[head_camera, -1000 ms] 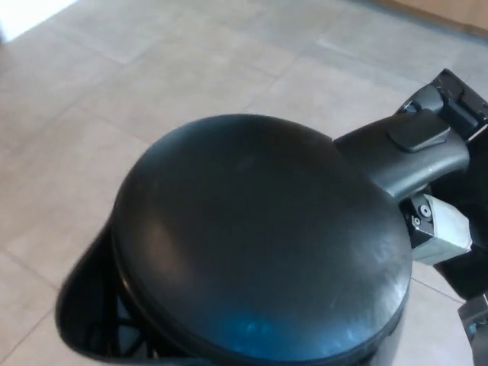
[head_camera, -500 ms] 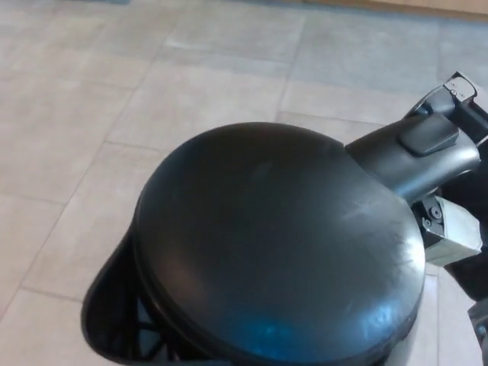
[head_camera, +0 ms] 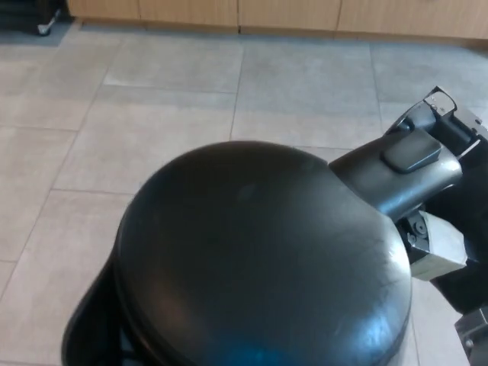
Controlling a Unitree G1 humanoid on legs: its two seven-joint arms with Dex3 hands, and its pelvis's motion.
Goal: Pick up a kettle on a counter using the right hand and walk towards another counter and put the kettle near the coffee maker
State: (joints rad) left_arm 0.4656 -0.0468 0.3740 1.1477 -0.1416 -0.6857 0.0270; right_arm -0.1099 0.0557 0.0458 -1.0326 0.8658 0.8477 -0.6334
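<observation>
A black kettle (head_camera: 259,259) fills the lower middle of the head view, seen from above with its round lid closed and its spout at the lower left. Its handle (head_camera: 396,171) runs up to the right. My right hand (head_camera: 446,191) is shut on that handle and carries the kettle in the air above the tiled floor. My left hand does not show. No coffee maker or counter top is in view.
Grey floor tiles (head_camera: 168,107) lie below the kettle. Wooden cabinet fronts (head_camera: 244,11) run along the top edge. A dark wheeled object (head_camera: 34,15) sits in the top left corner.
The whole picture has shifted as the camera moved: the cabinet fronts have come into view along the top. The kettle stays held in my right hand.
</observation>
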